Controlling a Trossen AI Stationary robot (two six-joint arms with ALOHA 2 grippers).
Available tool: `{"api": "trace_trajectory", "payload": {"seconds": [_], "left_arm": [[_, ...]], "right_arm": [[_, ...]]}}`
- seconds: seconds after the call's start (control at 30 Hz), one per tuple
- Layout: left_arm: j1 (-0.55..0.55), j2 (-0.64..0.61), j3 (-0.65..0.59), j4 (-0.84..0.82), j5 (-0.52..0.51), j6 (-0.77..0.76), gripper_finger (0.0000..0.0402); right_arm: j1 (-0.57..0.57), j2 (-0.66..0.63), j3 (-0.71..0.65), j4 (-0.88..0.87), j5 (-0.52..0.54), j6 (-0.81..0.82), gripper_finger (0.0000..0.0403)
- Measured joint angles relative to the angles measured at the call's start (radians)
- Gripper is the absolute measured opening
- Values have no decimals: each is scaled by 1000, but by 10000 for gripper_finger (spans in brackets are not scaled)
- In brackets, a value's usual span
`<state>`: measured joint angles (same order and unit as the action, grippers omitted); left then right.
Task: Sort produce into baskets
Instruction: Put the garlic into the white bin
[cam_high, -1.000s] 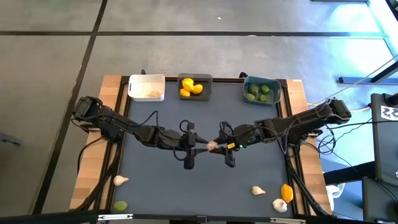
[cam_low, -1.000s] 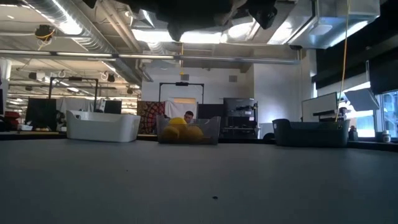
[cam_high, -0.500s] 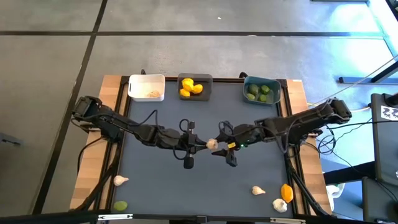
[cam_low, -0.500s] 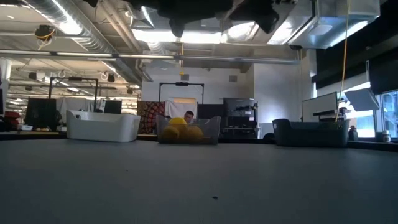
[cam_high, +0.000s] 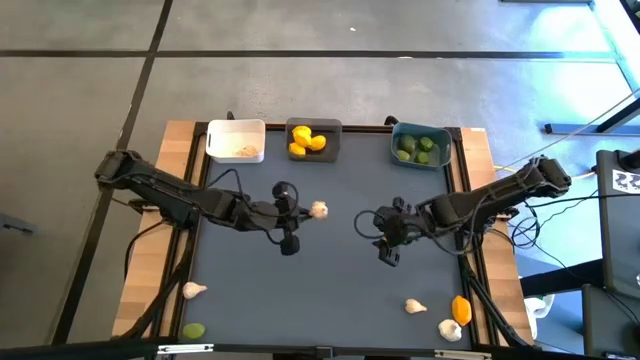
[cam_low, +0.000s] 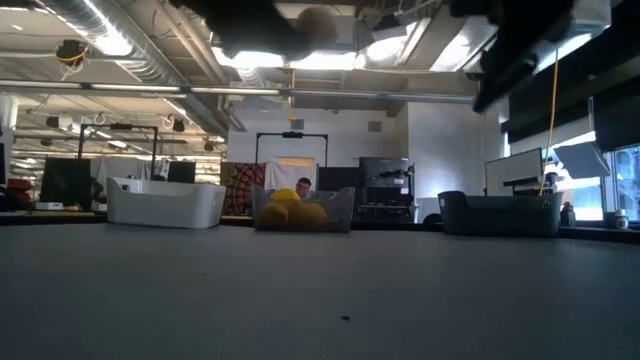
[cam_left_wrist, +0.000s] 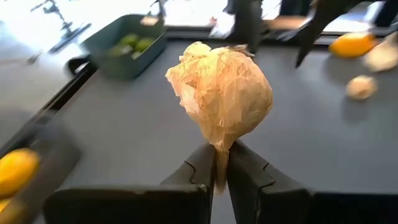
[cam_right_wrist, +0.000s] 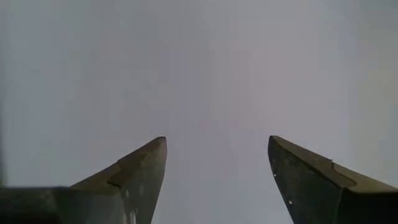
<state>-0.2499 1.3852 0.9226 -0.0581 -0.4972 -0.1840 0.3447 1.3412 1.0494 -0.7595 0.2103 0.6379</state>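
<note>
The left gripper (cam_high: 305, 211) sits over the dark mat (cam_high: 330, 290) near its middle, closed on a whitish garlic bulb (cam_high: 318, 210) at its tip. Well beyond that gripper, along the far edge, stand three bins — a white basket (cam_high: 236, 140) holding a pale piece, a dark grey basket (cam_high: 314, 140) with yellow fruits, and a teal basket (cam_high: 421, 146) with green ones. The right gripper (cam_high: 372, 224) hangs apart from the left one, across a gap of bare mat. On its near side lie a garlic bulb (cam_high: 414, 306), an orange fruit (cam_high: 461, 308) and another bulb (cam_high: 449, 328) — close together. Near the left arm's corner lie a bulb (cam_high: 192, 291) and a green fruit (cam_high: 193, 330).
</note>
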Motion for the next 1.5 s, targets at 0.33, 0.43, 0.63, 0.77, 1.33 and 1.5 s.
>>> {"api": "trace_trajectory", "payload": {"seconds": [0.33, 0.43, 0.63, 0.77, 1.33, 1.5], "left_arm": [[89, -133, 0, -459, -89, -263, 26], [141, -143, 0, -571, -94, -328, 29], [277, -142, 0, -747, -95, -398, 30], [381, -142, 0, -799, -95, -405, 30], [839, -113, 0, -819, -21, -223, 31], [927, -61, 0, -807, -19, -179, 31]], "right_arm": [[0, 0, -278, 2, 29, 176, 277], [-13, 0, -363, 9, 22, 233, 277], [-42, -4, -506, 122, -12, 332, 277], [-50, -6, -537, 141, -15, 358, 277], [-50, -2, -541, 189, 27, 358, 277], [-50, -2, -541, 195, 38, 357, 277]]}}
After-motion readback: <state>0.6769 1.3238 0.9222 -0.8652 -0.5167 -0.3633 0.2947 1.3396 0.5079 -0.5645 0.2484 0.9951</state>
